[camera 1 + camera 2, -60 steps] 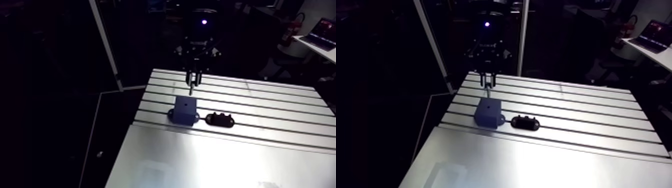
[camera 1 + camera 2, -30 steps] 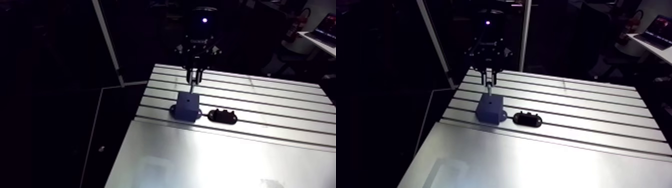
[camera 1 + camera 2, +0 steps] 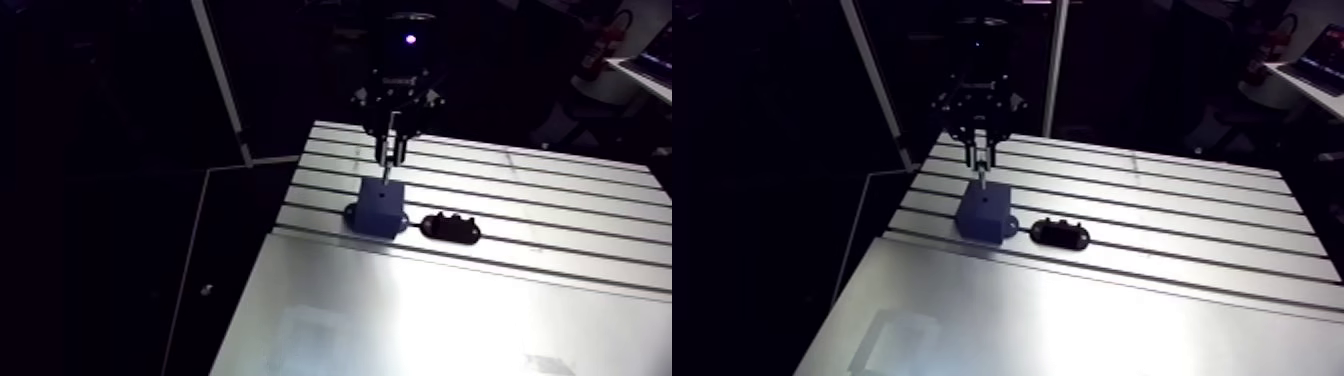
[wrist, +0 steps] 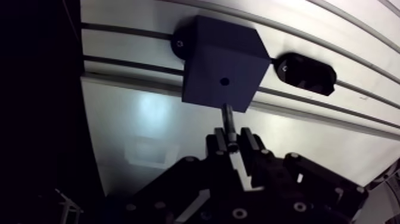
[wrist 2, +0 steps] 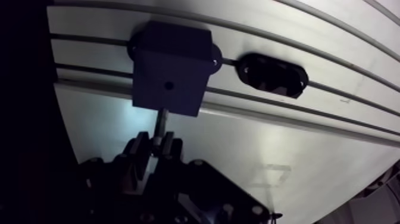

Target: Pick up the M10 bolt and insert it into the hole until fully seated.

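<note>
Gripper [image 4: 233,142]: you are clamping the M10 bolt [image 4: 228,119] between both fingers, its shank pointing down just over the dark blue block [image 4: 208,53]. Hole [image 4: 224,81]: sitting empty. Pick appears done; aligning, inserting and seating are remaining. Black oval fixture [image 4: 306,72]: lying beside the block on the slotted table [image 4: 149,119].

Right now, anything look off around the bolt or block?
Nothing stands out. The gripper holds the bolt straight, tip toward the block, not yet in its hole. The block and the black oblong part beside it sit flat on the slotted table, with no damage visible.
</note>
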`<state>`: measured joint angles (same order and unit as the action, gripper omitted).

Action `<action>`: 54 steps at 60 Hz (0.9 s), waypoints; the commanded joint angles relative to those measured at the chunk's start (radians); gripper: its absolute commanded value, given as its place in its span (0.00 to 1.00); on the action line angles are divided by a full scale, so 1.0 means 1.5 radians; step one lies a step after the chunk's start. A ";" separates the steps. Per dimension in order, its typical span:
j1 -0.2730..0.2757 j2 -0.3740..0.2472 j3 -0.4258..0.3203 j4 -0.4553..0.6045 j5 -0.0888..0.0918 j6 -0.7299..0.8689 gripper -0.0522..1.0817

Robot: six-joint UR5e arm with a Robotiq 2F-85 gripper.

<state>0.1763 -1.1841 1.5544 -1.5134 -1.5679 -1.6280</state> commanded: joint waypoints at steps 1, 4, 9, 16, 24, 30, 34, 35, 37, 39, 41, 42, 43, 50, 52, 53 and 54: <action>0.014 0.002 0.001 -0.011 -0.021 0.006 1.00; 0.014 0.003 0.001 -0.014 -0.025 0.006 1.00; 0.014 0.003 0.001 -0.019 -0.032 0.005 1.00; 0.014 0.003 0.002 -0.020 -0.033 0.005 1.00; 0.014 0.004 0.004 -0.020 -0.033 0.005 1.00; 0.015 0.005 0.007 -0.022 -0.032 0.005 1.00; 0.017 0.008 0.008 -0.024 -0.032 0.005 1.00; 0.017 0.011 0.008 -0.026 -0.031 0.005 1.00; 0.018 0.013 0.008 -0.027 -0.031 0.005 1.00; 0.019 0.014 0.008 -0.029 -0.031 0.005 1.00; 0.019 0.015 0.009 -0.030 -0.032 0.004 1.00; 0.019 0.015 0.009 -0.030 -0.032 0.004 1.00; 0.019 0.016 0.009 -0.031 -0.031 0.004 1.00; 0.020 0.016 0.011 -0.033 -0.031 0.003 1.00; 0.019 0.020 0.012 -0.033 -0.031 0.003 1.00; 0.019 0.020 0.012 -0.033 -0.031 0.003 1.00; 0.019 0.021 0.012 -0.034 -0.031 0.002 1.00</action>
<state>0.2039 -1.1632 1.5686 -1.5577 -1.6148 -1.6221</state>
